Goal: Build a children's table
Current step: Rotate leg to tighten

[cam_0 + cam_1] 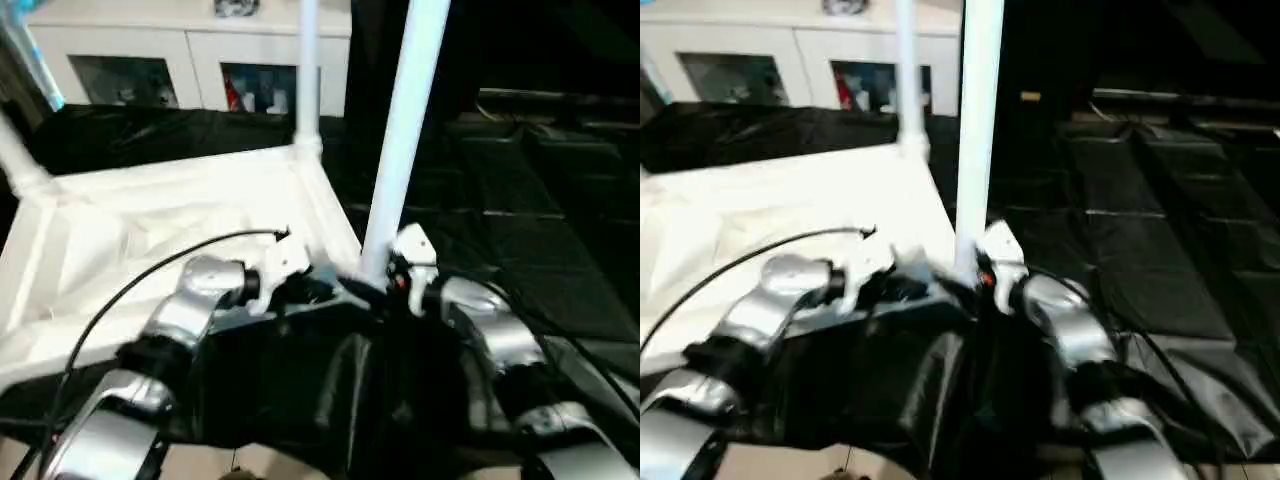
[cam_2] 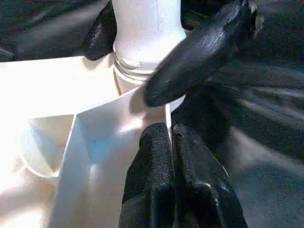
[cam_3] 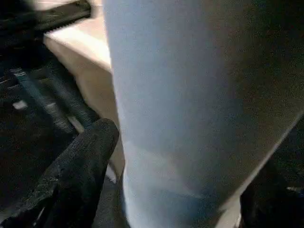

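Note:
The children's table lies upside down on black cloth, its ribbed white underside [image 1: 150,230] facing up. White legs stand upright at the far corner [image 1: 308,70], at the left corner [image 1: 20,160] and at the near corner [image 1: 400,130]. The near leg's base [image 2: 147,33] sits in its round socket. My right gripper [image 1: 385,272] is open, with one black finger [image 3: 80,166] on each side of that leg's base. My left gripper [image 2: 166,142] is shut with the tabletop rim [image 2: 142,104] pinched between its fingertips just beside that socket.
A white cabinet [image 1: 190,60] with glass-fronted compartments stands behind the table. Black cloth [image 1: 520,200] covers the floor to the right and in front. A thin black cable [image 1: 150,270] arcs over my left forearm above the tabletop.

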`<state>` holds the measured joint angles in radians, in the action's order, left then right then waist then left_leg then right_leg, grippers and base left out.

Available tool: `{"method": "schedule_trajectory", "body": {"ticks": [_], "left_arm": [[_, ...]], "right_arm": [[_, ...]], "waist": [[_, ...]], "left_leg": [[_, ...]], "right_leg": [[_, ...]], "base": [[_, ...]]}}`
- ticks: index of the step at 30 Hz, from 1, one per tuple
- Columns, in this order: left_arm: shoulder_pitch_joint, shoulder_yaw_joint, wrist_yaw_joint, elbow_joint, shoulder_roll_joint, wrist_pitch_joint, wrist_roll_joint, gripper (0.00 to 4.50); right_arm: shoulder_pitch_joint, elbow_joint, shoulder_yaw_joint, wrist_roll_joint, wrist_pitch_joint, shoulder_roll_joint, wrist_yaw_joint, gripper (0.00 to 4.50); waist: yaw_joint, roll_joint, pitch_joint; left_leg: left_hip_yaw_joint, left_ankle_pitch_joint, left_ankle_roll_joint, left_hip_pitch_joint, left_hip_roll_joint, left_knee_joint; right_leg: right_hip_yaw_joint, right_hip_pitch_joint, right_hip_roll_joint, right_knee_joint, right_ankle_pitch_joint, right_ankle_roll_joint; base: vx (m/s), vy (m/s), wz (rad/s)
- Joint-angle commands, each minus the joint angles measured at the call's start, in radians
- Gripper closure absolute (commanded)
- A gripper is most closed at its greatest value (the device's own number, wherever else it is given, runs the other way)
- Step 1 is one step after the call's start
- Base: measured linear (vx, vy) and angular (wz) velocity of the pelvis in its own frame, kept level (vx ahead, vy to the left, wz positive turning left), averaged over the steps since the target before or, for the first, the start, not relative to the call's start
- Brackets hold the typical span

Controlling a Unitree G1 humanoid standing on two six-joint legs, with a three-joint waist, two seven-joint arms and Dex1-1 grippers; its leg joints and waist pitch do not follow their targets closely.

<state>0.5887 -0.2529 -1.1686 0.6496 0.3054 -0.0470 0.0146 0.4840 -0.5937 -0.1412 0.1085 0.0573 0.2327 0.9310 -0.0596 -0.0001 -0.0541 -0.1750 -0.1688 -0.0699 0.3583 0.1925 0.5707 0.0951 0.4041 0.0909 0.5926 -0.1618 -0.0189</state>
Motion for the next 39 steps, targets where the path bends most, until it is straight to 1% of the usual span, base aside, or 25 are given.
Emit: {"method": "schedule_trajectory", "body": {"ticks": [1,2,3,6,9,10,12,16,17,18,19,20,21,22,24,25,26,27,28,30,31,34,35,37,39], "left_arm": [[-0.007,-0.019,-0.067,-0.058,0.001,-0.001,-0.033,4.5],[-0.011,-0.02,-0.077,-0.064,0.007,0.002,-0.034,4.5],[-0.012,-0.02,-0.08,-0.065,0.009,0.003,-0.034,4.5],[-0.018,-0.024,-0.107,-0.074,0.02,0.019,-0.038,4.5],[-0.023,-0.025,-0.116,-0.082,0.025,0.023,-0.045,4.5],[-0.024,-0.025,-0.116,-0.085,0.025,0.025,-0.047,4.5],[-0.03,-0.027,-0.117,-0.095,0.026,0.032,-0.049,4.5],[-0.027,-0.019,-0.074,-0.087,0.017,0.038,-0.037,4.5],[-0.009,-0.009,-0.012,-0.055,-0.001,0.033,-0.015,4.5],[-0.008,-0.008,-0.006,-0.052,-0.003,0.034,-0.014,4.5],[0.016,0.006,0.054,-0.021,-0.029,0.038,-0.005,4.5],[0.016,0.006,0.054,-0.021,-0.029,0.038,-0.005,4.5],[0.044,0.015,0.117,0.008,-0.06,0.054,0.003,4.5],[0.044,0.015,0.117,0.008,-0.06,0.054,0.003,4.5],[0.073,0.019,0.186,0.038,-0.088,0.065,0.02,4.5],[0.089,0.02,0.225,0.058,-0.104,0.069,0.029,4.5],[0.126,0.028,0.32,0.1,-0.142,0.087,0.045,4.5],[0.126,0.028,0.32,0.1,-0.142,0.087,0.045,4.5],[0.135,0.031,0.342,0.11,-0.152,0.092,0.048,4.5],[0.157,0.037,0.392,0.137,-0.183,0.091,0.054,4.5],[0.161,0.038,0.4,0.144,-0.19,0.086,0.056,4.5],[0.149,0.012,0.374,0.135,-0.195,0.055,0.074,4.5],[0.139,0.004,0.346,0.129,-0.193,0.038,0.07,4.5],[0.127,0.001,0.318,0.118,-0.188,0.031,0.062,4.5],[0.119,0.0,0.312,0.112,-0.181,0.029,0.061,4.5]], "right_arm": [[-0.015,0.038,-0.039,0.024,0.031,0.009,0.081,0.85],[-0.017,0.043,-0.041,0.027,0.034,0.014,0.095,0.85],[-0.018,0.044,-0.041,0.027,0.034,0.015,0.098,1.0],[-0.023,0.054,-0.037,0.037,0.039,0.017,0.124,1.1],[-0.032,0.076,-0.044,0.039,0.056,0.017,0.137,1.32],[-0.036,0.083,-0.046,0.041,0.061,0.017,0.14,1.44],[-0.043,0.097,-0.053,0.049,0.073,0.015,0.144,1.66],[-0.049,0.097,-0.047,0.046,0.081,-0.004,0.116,1.81],[-0.049,0.078,-0.027,0.043,0.084,-0.031,0.053,1.84],[-0.049,0.076,-0.025,0.042,0.084,-0.034,0.045,1.85],[-0.043,0.044,-0.008,0.024,0.081,-0.063,-0.046,1.85],[-0.043,0.044,-0.008,0.024,0.081,-0.063,-0.046,1.85],[-0.038,0.006,0.011,0.007,0.08,-0.103,-0.156,1.85],[-0.038,0.006,0.011,0.007,0.08,-0.103,-0.156,1.85],[-0.026,-0.033,0.026,-0.008,0.094,-0.135,-0.256,1.86],[-0.016,-0.057,0.04,-0.008,0.1,-0.155,-0.304,1.86],[0.01,-0.11,0.078,-0.005,0.106,-0.203,-0.427,1.86],[0.01,-0.11,0.078,-0.005,0.106,-0.203,-0.427,1.86],[0.018,-0.123,0.088,-0.002,0.11,-0.217,-0.457,1.86],[0.047,-0.16,0.101,-0.006,0.102,-0.258,-0.528,1.86],[0.058,-0.173,0.105,-0.01,0.099,-0.271,-0.549,1.86],[0.073,-0.192,0.048,-0.076,0.025,-0.279,-0.548,1.86],[0.067,-0.179,0.054,-0.058,0.025,-0.281,-0.506,1.86],[0.059,-0.155,0.075,-0.022,0.041,-0.275,-0.458,1.16],[0.04,-0.118,0.055,-0.024,0.045,-0.233,-0.393,1.14]], "waist": [[-0.005,-0.004,0.065],[-0.005,-0.007,0.064],[-0.005,-0.006,0.064],[-0.004,-0.009,0.063],[-0.005,-0.007,0.064],[-0.005,-0.01,0.064],[-0.008,-0.01,0.064],[-0.007,-0.01,0.064],[-0.007,-0.014,0.062],[-0.006,-0.012,0.061],[-0.003,-0.014,0.06],[-0.002,-0.013,0.059],[-0.001,-0.015,0.059],[0.0,-0.013,0.058],[0.006,-0.014,0.059],[0.006,-0.013,0.058],[0.006,-0.008,0.059],[0.009,-0.006,0.058],[0.009,-0.007,0.059],[0.009,-0.003,0.06],[0.01,-0.004,0.062],[0.01,-0.003,0.065],[0.009,-0.008,0.066],[0.008,-0.007,0.067],[0.006,-0.013,0.066]], "left_leg": [[0.004,-0.268,0.064,-0.003,0.043,-0.062],[0.003,-0.269,0.063,-0.002,0.042,-0.062],[0.004,-0.269,0.06,-0.001,0.041,-0.062],[0.005,-0.277,0.05,-0.003,0.041,-0.063],[0.006,-0.268,0.047,-0.004,0.042,-0.064],[0.005,-0.265,0.049,-0.003,0.041,-0.063],[0.005,-0.258,0.049,-0.004,0.041,-0.063],[0.005,-0.256,0.048,-0.003,0.04,-0.063],[0.005,-0.261,0.046,-0.003,0.04,-0.063],[0.006,-0.265,0.042,-0.004,0.04,-0.064],[0.006,-0.274,0.032,-0.005,0.038,-0.065],[0.007,-0.286,0.025,-0.007,0.037,-0.066],[0.008,-0.298,0.019,-0.008,0.036,-0.065],[0.008,-0.309,0.015,-0.012,0.036,-0.066],[0.013,-0.325,0.005,-0.009,0.035,-0.067],[0.012,-0.33,0.006,-0.012,0.033,-0.066],[0.013,-0.333,0.004,-0.013,0.033,-0.065],[0.012,-0.333,0.0,-0.012,0.033,-0.066],[0.012,-0.339,-0.004,-0.015,0.033,-0.065],[0.014,-0.341,-0.003,-0.011,0.032,-0.066],[0.013,-0.333,-0.001,-0.009,0.031,-0.066],[0.012,-0.318,0.005,-0.004,0.032,-0.066],[0.009,-0.303,0.017,-0.004,0.032,-0.064],[0.008,-0.282,0.032,-0.003,0.032,-0.063],[0.006,-0.269,0.045,-0.001,0.033,-0.062]], "right_leg": [[-0.053,-0.055,0.059,-0.073,-0.292,-0.207],[-0.053,-0.054,0.058,-0.074,-0.301,-0.203],[-0.053,-0.054,0.059,-0.073,-0.309,-0.201],[-0.053,-0.051,0.061,-0.078,-0.346,-0.191],[-0.054,-0.051,0.059,-0.075,-0.325,-0.194],[-0.054,-0.051,0.058,-0.075,-0.318,-0.195],[-0.054,-0.051,0.06,-0.074,-0.315,-0.195],[-0.054,-0.051,0.06,-0.074,-0.319,-0.191],[-0.054,-0.049,0.062,-0.078,-0.347,-0.182],[-0.055,-0.047,0.062,-0.079,-0.357,-0.18],[-0.055,-0.045,0.061,-0.082,-0.378,-0.173],[-0.054,-0.043,0.061,-0.084,-0.397,-0.168],[-0.054,-0.044,0.063,-0.089,-0.435,-0.15],[-0.054,-0.039,0.063,-0.092,-0.45,-0.147],[-0.05,-0.043,0.064,-0.095,-0.488,-0.128],[-0.051,-0.038,0.064,-0.098,-0.494,-0.125],[-0.051,-0.04,0.065,-0.098,-0.495,-0.125],[-0.052,-0.037,0.063,-0.1,-0.492,-0.124],[-0.051,-0.035,0.062,-0.099,-0.49,-0.125],[-0.05,-0.04,0.063,-0.098,-0.465,-0.129],[-0.051,-0.04,0.061,-0.097,-0.442,-0.133],[-0.051,-0.046,0.061,-0.091,-0.385,-0.148],[-0.053,-0.048,0.06,-0.086,-0.345,-0.16],[-0.054,-0.051,0.059,-0.081,-0.311,-0.174],[-0.054,-0.055,0.058,-0.079,-0.286,-0.182]], "base": [[0.0,0.0,0.0],[0.0,0.0,0.0],[0.0,0.0,0.0],[0.0,0.0,0.0],[0.0,0.0,0.0],[0.0,0.0,0.0],[0.0,0.0,0.0],[0.0,0.0,0.0],[0.0,0.0,0.0],[0.0,0.0,0.0],[0.0,0.0,0.0],[0.0,0.0,0.0],[0.0,0.0,0.0],[0.0,0.0,0.0],[0.0,0.0,0.0],[0.0,0.0,0.0],[0.0,0.0,0.0],[0.0,0.0,0.0],[0.0,0.0,0.0],[0.0,0.0,0.0],[0.0,0.0,0.0],[0.0,0.0,0.0],[0.0,0.0,0.0],[0.0,0.0,0.0],[0.0,0.0,0.0]]}}
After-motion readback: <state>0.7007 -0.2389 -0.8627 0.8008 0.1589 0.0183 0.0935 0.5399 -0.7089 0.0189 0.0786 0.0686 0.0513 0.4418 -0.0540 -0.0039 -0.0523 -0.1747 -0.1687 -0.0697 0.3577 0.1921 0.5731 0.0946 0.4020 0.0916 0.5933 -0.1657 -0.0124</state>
